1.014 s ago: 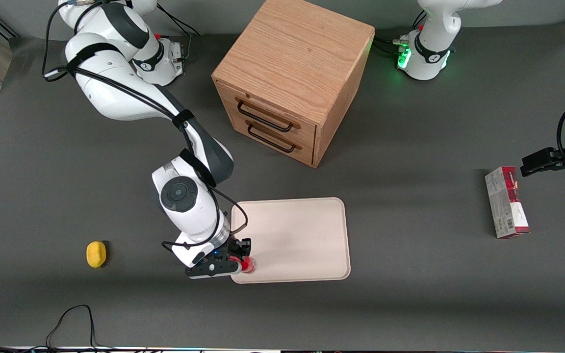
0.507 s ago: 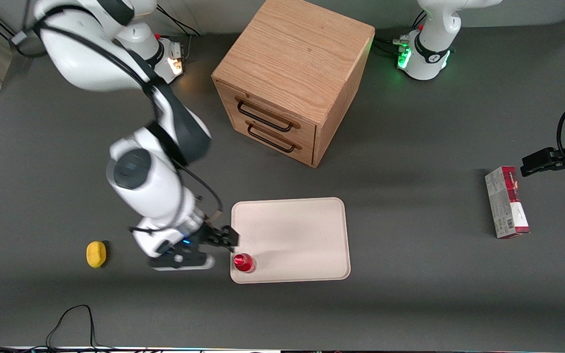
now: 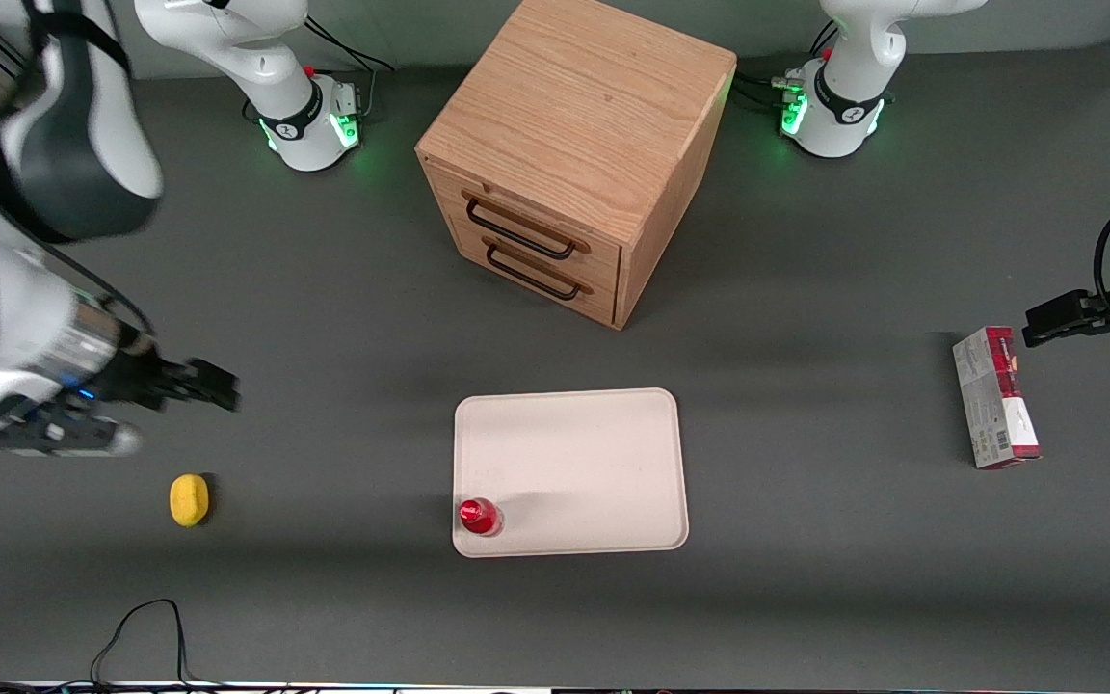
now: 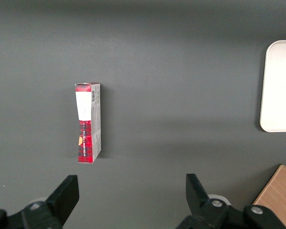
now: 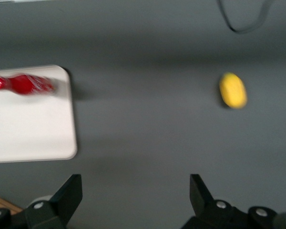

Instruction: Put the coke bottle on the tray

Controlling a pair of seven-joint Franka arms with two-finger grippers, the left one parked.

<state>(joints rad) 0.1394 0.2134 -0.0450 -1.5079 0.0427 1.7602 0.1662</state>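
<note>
Gripper [image 3: 213,386] withdrawn, coke bottle [image 3: 480,516] on tray [image 3: 594,463].

White-and-dark-grey right arm [image 3: 25,241] occupies the front view's left edge, its black two-finger gripper [image 3: 213,386] raised mid-left, fingers [image 5: 69,195] spread apart, holding nothing.

The working arm showed glossy white shells broken by a broad dark-grey joint band, with a silvery metal wrist ring and a small blue light. Thin black cables ran along it. Its black two-fingered tool [image 3: 213,386], over the dark grey table toward the working arm's end, had fingers spread wide. The base glowed green.
</note>
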